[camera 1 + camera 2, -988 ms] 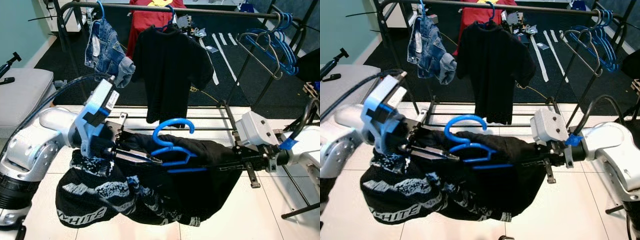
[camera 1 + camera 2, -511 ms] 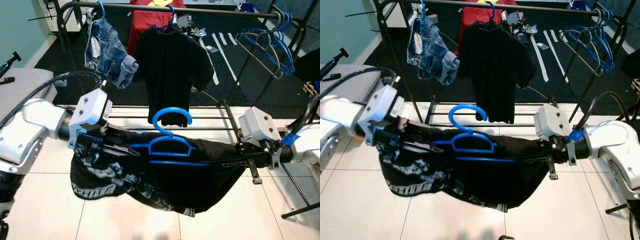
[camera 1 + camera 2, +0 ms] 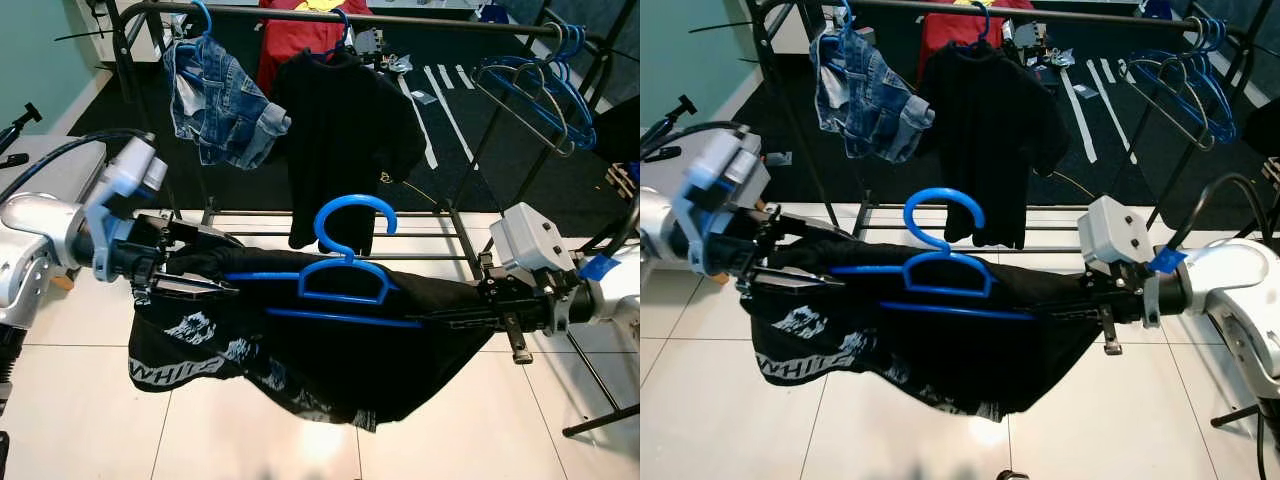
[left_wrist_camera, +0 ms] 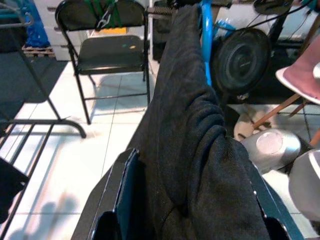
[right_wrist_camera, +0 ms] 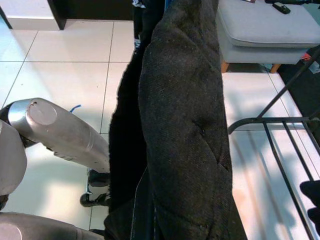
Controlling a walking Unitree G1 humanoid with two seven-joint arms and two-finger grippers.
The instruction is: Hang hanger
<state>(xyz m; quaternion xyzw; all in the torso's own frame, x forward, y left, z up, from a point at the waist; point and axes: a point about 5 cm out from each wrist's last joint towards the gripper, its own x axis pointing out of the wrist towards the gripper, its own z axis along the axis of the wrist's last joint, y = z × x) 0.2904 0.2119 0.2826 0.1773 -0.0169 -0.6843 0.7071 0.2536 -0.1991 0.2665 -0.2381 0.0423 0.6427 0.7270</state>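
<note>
- The blue hanger point(image 3: 345, 280) carries a black garment point(image 3: 320, 350) and sits below and in front of the clothes rack point(image 3: 400, 20), apart from its top bar.
- Its long axis lies level, from the robot's left to its right, and the hook points up.
- The left gripper point(image 3: 185, 275) is open around the garment at the hanger's left end.
- The right gripper point(image 3: 465, 310) is closed on the garment at the right end.
- On the rack's bar hang a black T-shirt point(image 3: 345, 130) and denim shorts point(image 3: 220, 100).

Right gripper holds black garment point(image 3: 970, 340) on blue hanger point(image 3: 940, 270).
</note>
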